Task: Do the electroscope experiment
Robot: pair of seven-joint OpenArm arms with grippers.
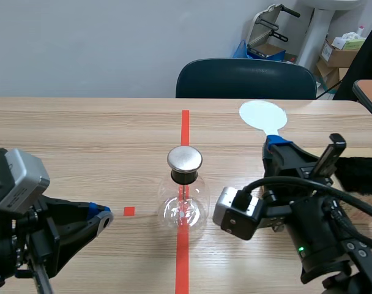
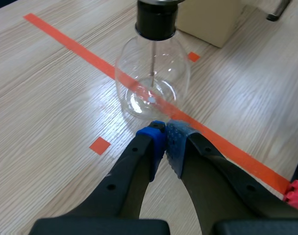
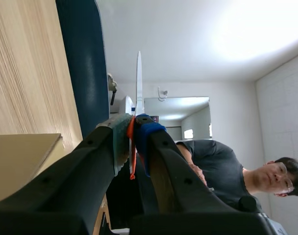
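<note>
The electroscope, a round glass flask (image 1: pixel 184 205) with a black neck and a flat metal cap (image 1: pixel 185 158), stands on the red tape line at the table's middle. My right gripper (image 1: pixel 276 146) is raised to the flask's right and is shut on the handle of a white round paddle (image 1: pixel 263 115). The right wrist view shows the paddle (image 3: pixel 138 83) edge-on, pinched by the right gripper (image 3: pixel 133 128). My left gripper (image 1: pixel 103 215) is moving above the table, on the flask's left, shut on nothing. In the left wrist view the flask (image 2: pixel 151 73) stands just ahead of the left gripper (image 2: pixel 164 139).
A dark blue chair (image 1: pixel 246 79) stands behind the table. A black furry cloth (image 1: pixel 360 174) lies at the right edge. A cardboard box (image 2: pixel 212 19) sits to the right of the flask, behind the right gripper. A person (image 3: pixel 222 166) shows in the right wrist view.
</note>
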